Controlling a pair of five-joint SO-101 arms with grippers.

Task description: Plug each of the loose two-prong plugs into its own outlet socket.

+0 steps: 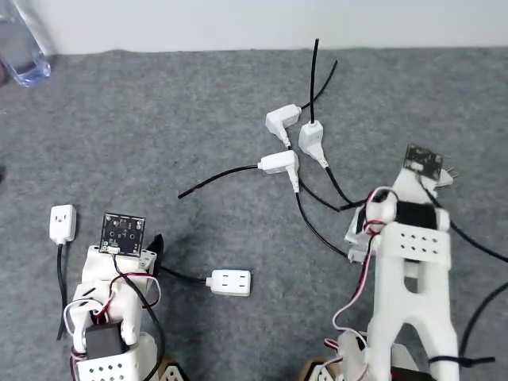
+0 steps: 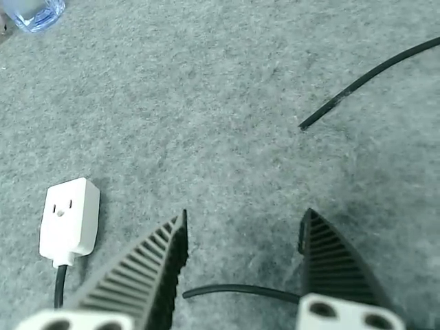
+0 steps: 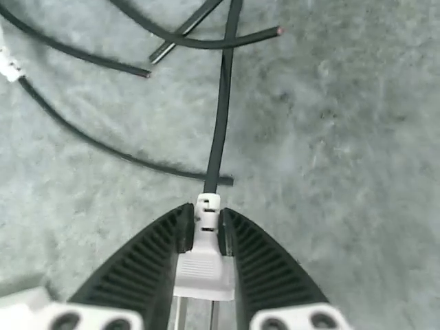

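Note:
My right gripper (image 3: 205, 213) is shut on a white two-prong plug (image 3: 203, 265), its black cable (image 3: 221, 117) running away over the grey carpet. Three more white plugs (image 1: 282, 121) (image 1: 311, 139) (image 1: 278, 163) lie in a cluster at the middle back, ahead and to the left of the right arm (image 1: 405, 238). One white outlet socket (image 1: 62, 222) (image 2: 69, 220) lies by the left arm. A second socket (image 1: 230, 282) lies to that arm's right. My left gripper (image 2: 240, 230) (image 1: 155, 248) hangs open just above the carpet, holding nothing, with a black cable (image 2: 240, 292) beneath it.
Loose black cables (image 1: 317, 75) (image 1: 218, 178) trail from the plugs across the carpet, some with cut ends (image 3: 278, 31). A clear glass (image 1: 20, 51) stands at the far left back corner. Open carpet (image 1: 159, 135) lies between the arms and the back wall.

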